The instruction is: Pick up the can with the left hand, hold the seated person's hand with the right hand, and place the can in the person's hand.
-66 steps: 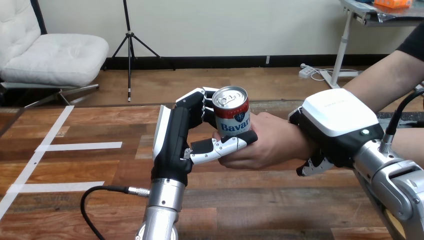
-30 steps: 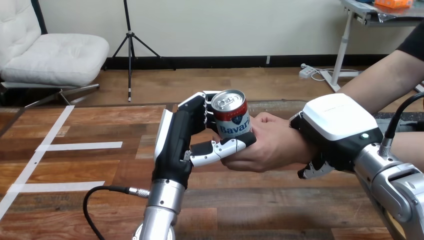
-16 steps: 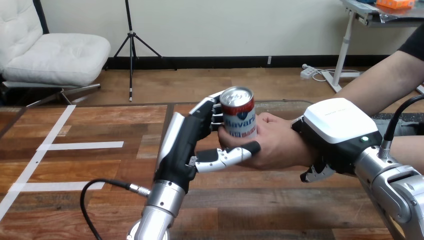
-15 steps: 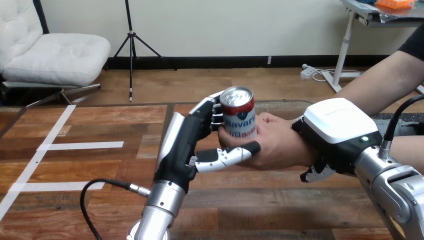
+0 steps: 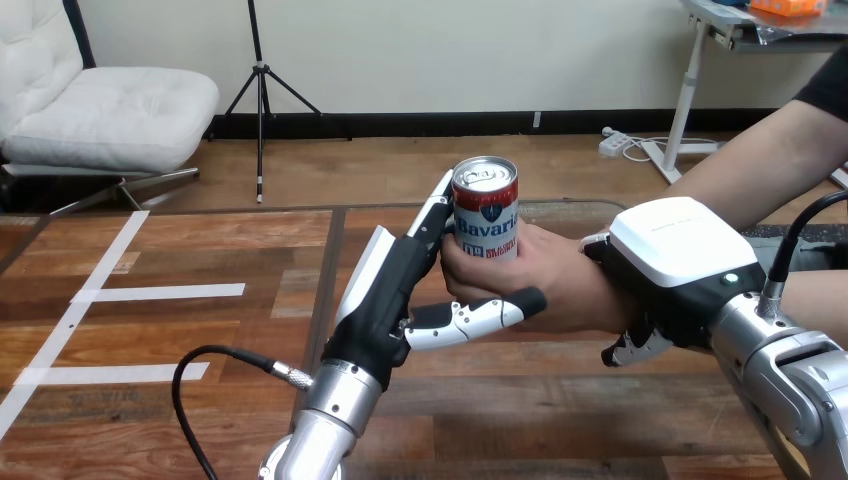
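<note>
Upright in the person's hand [image 5: 545, 290], the red, white and blue cylindrical metal can [image 5: 485, 215] is above the middle of the brown wooden plank table [image 5: 200, 420], toward its far edge. The left hand [image 5: 395, 290] lies just left of the can, straight fingers [image 5: 432, 215] against its side, thumb in front of the person's hand. To the right, the right hand [image 5: 680, 255] sits over the person's wrist [image 5: 598, 295], fingertips [image 5: 625, 350] curled under it.
</note>
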You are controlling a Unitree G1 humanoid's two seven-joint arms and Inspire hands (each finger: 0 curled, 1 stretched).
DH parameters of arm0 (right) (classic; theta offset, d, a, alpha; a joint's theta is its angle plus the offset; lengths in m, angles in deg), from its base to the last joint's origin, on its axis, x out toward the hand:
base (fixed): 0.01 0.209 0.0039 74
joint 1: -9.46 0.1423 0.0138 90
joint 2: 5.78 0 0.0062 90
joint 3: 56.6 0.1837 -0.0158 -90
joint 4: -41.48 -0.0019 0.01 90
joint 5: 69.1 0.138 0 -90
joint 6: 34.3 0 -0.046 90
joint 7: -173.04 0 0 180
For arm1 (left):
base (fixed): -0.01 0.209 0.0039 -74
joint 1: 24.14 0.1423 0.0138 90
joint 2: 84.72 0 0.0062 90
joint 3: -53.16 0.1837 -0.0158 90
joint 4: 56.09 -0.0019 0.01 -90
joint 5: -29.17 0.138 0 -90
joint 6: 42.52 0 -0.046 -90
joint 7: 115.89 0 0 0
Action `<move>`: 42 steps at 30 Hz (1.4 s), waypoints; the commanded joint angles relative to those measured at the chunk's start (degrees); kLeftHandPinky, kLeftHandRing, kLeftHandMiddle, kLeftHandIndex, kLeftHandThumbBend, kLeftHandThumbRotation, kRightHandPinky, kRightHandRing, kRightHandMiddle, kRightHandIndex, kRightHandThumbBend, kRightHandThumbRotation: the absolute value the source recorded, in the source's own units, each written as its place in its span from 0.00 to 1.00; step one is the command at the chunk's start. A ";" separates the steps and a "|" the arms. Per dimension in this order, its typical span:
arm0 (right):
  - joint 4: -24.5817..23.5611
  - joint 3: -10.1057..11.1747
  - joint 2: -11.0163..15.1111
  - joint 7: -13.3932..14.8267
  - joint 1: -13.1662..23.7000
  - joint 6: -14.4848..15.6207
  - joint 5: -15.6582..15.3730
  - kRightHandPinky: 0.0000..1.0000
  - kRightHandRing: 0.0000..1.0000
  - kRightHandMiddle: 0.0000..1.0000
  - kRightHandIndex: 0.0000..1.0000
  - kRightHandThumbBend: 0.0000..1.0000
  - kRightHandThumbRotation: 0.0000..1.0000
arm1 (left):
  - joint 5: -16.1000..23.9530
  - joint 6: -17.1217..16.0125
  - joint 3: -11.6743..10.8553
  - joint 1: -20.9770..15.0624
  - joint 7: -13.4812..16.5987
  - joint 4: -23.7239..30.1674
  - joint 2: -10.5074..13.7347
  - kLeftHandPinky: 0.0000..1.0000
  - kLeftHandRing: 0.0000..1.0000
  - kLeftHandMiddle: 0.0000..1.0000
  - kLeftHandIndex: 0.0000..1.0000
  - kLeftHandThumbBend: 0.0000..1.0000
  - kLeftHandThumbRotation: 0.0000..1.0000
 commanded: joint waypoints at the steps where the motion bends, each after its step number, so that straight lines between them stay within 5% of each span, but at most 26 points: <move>1: 0.22 0.17 -0.33 0.39 2.67 0.46 0.39 0.61 0.68 0.72 0.71 0.82 0.00 | 0.55 0.22 0.48 -2.67 -0.06 3.14 0.14 1.00 1.00 1.00 1.00 0.91 0.48; 42: -0.70 -0.45 0.87 -1.22 2.31 0.67 -1.68 0.82 0.87 0.88 0.86 0.82 0.01 | 0.94 0.38 0.42 -2.28 0.60 3.30 0.48 1.00 1.00 1.00 1.00 0.89 0.47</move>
